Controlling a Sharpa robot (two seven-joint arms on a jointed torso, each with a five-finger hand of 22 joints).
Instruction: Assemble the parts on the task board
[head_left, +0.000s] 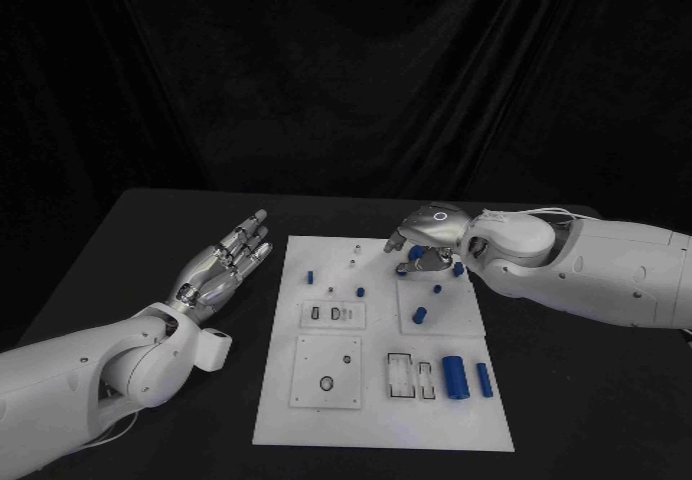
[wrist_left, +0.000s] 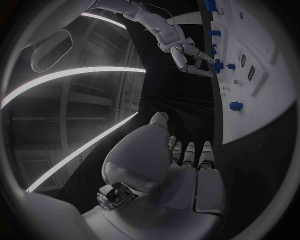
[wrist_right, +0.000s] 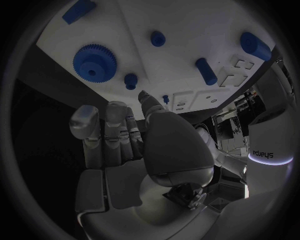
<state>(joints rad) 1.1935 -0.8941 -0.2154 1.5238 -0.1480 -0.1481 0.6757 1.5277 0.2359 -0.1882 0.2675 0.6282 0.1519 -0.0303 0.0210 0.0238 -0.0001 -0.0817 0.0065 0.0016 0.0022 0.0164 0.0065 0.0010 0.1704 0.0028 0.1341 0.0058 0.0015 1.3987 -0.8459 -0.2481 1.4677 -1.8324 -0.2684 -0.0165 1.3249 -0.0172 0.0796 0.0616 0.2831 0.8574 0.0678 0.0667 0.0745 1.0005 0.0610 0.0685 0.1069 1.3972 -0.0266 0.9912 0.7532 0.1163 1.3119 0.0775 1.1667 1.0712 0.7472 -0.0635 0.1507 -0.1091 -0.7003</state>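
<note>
The white task board (head_left: 382, 420) lies in the middle of the black table. My left hand (head_left: 224, 262) hovers just left of the board's far end, fingers stretched out and apart, holding nothing; the left wrist view shows the same flat, empty left hand (wrist_left: 181, 160). My right hand (head_left: 430, 235) hangs over the board's far right corner, fingers pointing down above a blue gear (head_left: 426, 266). In the right wrist view the right hand's fingers (wrist_right: 115, 130) are apart and empty, short of the gear (wrist_right: 94, 61). The left wrist view also shows the right hand (wrist_left: 190, 57) beside the gear (wrist_left: 218, 65).
Small blue pegs (head_left: 310, 274) (head_left: 361, 292) (head_left: 437, 290) and a short cylinder (head_left: 420, 315) stand on the board's middle. Two larger blue cylinders (head_left: 453, 377) (head_left: 485, 380) lie at its near right, beside slotted recesses (head_left: 408, 377). A black curtain closes off the back.
</note>
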